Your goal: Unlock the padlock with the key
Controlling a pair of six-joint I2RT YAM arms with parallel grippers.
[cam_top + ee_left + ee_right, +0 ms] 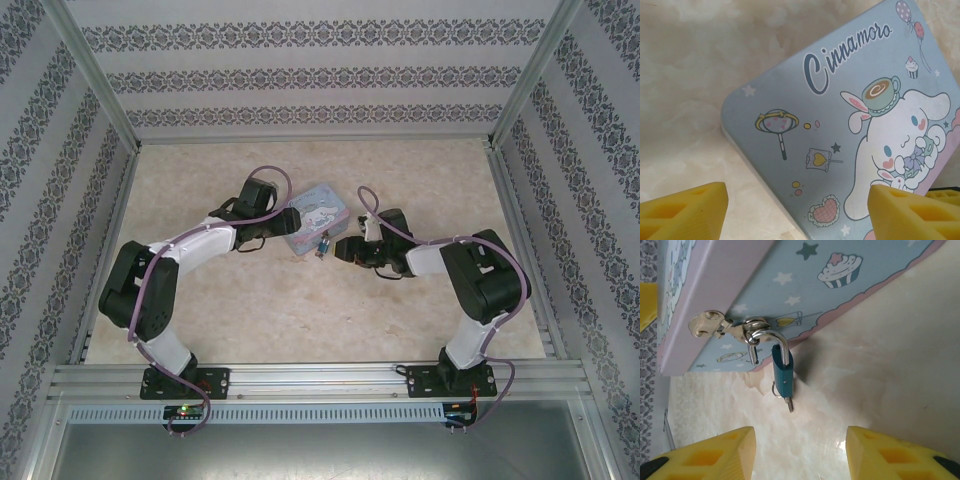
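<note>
Yellow fingers [715,455] apart, blue padlock [783,372], silver shackle [780,342], key [788,403] below

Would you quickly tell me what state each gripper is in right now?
Left gripper: open, gripping nothing, close to the tin.
Right gripper: open, empty, facing the padlock.

The padlock [783,374] is small, with a blue body and a thin silvery shackle. The shackle is hooked through the metal clasp [707,324] on the side of the tin [790,270], and the body points away from it. The key [789,403], a thin grey sliver, sticks out of the body's far end.
</note>
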